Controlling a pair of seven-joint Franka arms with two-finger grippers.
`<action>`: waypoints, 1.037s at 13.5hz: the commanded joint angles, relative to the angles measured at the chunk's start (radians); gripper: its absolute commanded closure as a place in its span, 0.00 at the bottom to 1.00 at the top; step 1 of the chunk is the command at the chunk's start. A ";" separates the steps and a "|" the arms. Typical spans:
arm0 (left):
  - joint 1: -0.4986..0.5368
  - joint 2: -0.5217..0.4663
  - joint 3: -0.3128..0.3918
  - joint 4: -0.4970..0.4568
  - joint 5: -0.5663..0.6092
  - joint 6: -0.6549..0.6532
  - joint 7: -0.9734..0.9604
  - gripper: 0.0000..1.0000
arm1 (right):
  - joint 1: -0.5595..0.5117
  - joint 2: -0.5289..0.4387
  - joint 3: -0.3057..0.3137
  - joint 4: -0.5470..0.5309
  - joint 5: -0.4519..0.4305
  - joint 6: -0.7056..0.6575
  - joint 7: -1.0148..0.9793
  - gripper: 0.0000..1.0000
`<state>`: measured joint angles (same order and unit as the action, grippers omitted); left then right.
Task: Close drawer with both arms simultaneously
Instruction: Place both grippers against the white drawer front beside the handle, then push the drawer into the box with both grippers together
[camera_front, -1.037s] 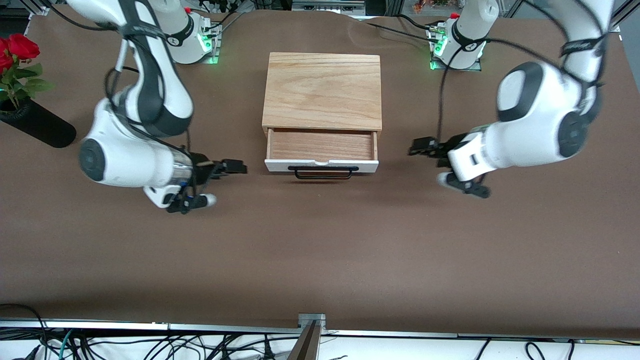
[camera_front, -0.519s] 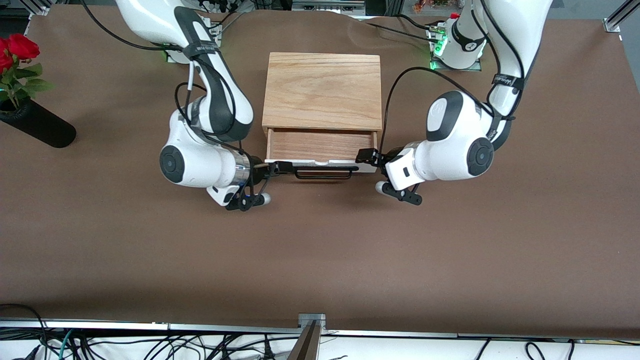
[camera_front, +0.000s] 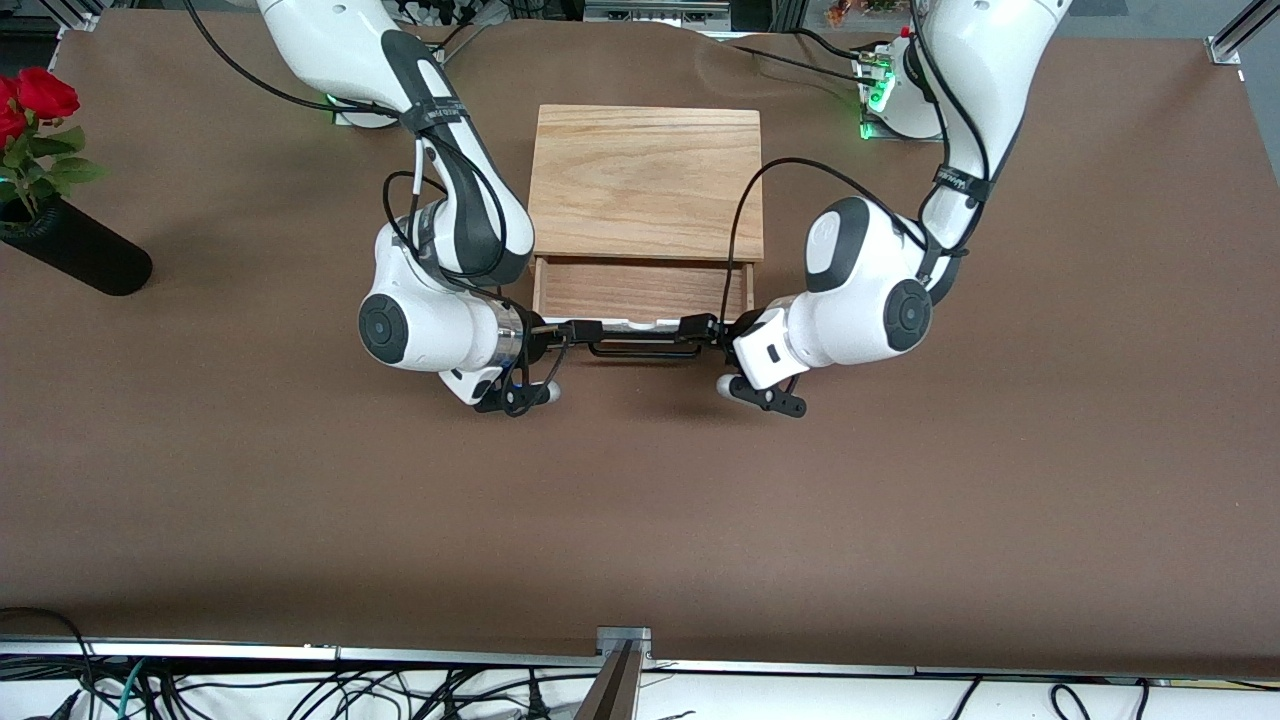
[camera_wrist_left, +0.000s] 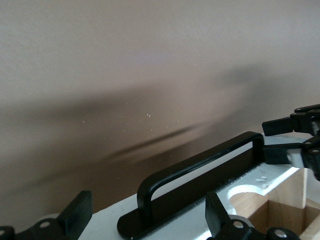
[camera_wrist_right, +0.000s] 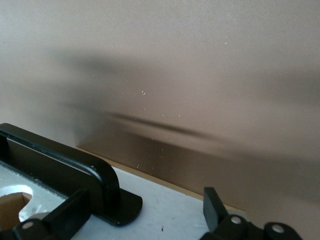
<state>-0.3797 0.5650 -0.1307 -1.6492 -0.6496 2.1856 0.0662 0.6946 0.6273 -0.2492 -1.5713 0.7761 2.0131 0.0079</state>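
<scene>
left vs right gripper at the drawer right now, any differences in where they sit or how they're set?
The left gripper is at the black handle's end toward the left arm's side; the right gripper is at the handle's other end. The left arm reaches in from its own base side, the right arm from its own. Shared: both are open, level with the white front panel of the open drawer.
</scene>
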 joint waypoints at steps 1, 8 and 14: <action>-0.007 0.003 0.006 -0.029 -0.019 -0.013 0.012 0.00 | 0.023 -0.053 -0.005 -0.098 0.005 -0.004 0.014 0.00; -0.001 -0.001 0.008 -0.029 -0.013 -0.223 0.009 0.00 | 0.025 -0.156 0.030 -0.191 0.003 -0.020 0.086 0.00; 0.002 0.016 0.009 -0.029 -0.012 -0.415 0.006 0.00 | 0.025 -0.224 0.050 -0.312 0.005 -0.010 0.086 0.00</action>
<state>-0.3791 0.5841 -0.1285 -1.6619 -0.6505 1.8369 0.0624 0.7154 0.4643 -0.2080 -1.8021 0.7761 1.9908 0.0805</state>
